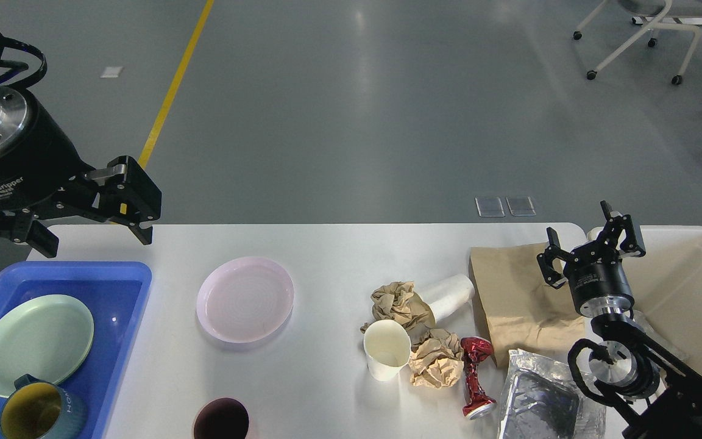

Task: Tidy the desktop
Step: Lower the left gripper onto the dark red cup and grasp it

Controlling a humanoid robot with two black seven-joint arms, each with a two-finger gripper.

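The white desktop (326,256) fills the lower part of the head view. A pink plate (245,299) lies left of its centre. Right of centre sit an upright paper cup (386,349), a paper cup on its side (451,292), two brown paper wads (397,302) (436,360), a crushed red can (476,378), a flat brown paper bag (518,299) and a foil bag (540,396). My left gripper (95,241) hangs open and empty above the far left corner. Over the paper bag's right edge, my right gripper (592,244) is open and empty.
A blue tray (83,266) at the left holds a green plate (34,344) and a blue mug (40,411). A dark maroon cup (222,421) stands at the front edge. A cream bin (692,286) sits beyond the table's right end.
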